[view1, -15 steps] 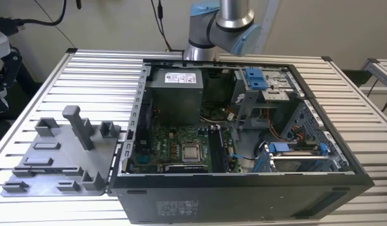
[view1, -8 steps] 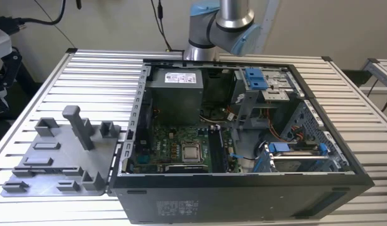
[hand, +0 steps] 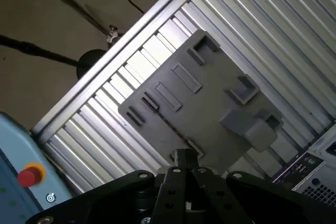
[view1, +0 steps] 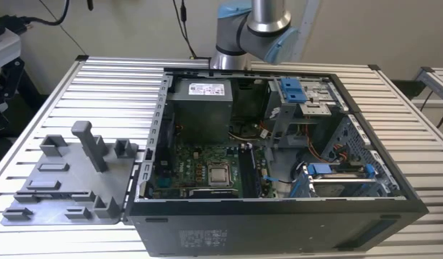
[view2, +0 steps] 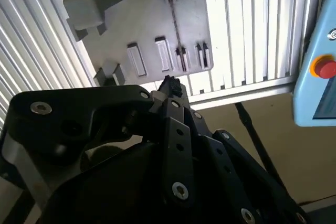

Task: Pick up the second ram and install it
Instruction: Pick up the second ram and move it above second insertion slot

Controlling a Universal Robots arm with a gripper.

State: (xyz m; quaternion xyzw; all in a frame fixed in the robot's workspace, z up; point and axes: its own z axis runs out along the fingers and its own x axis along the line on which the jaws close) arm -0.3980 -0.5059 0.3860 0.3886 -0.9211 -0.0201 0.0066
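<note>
In the exterior view an open computer case [view1: 279,226] lies on the slatted metal desk [view1: 113,81]. A grey holder tray [view1: 63,186] sits just beside it on the exterior view's left, and the arm [view1: 253,24] rises at the far edge. Inside, on the green circuit board [view1: 189,162], a dark narrow band runs just right of the square silver chip [view1: 219,175]. I judge the second ram [view1: 247,172] not to be seated there yet, though single sticks cannot be made out. One pair of the tray's slots holds a thin ram stick, so the pick-up and the install are still to be done. A white label [view1: 206,88] on the grey power supply [view1: 203,110] and a second label [view1: 203,237] on the case's near wall carry print too small to read. In the second wrist view the gripper [view2: 170,84] hangs well above the tray's edge, its black fingers [view2: 176,106] drawn together at the tips with nothing I can make out between them. A pale blue pendant [view2: 315,98] with a red button [view2: 325,69] stands off the desk. In the first wrist view the gripper's tips likewise meet above the tray, and a corner of the case's rear panel [hand: 310,169] shows small markings that cannot be read.
</note>
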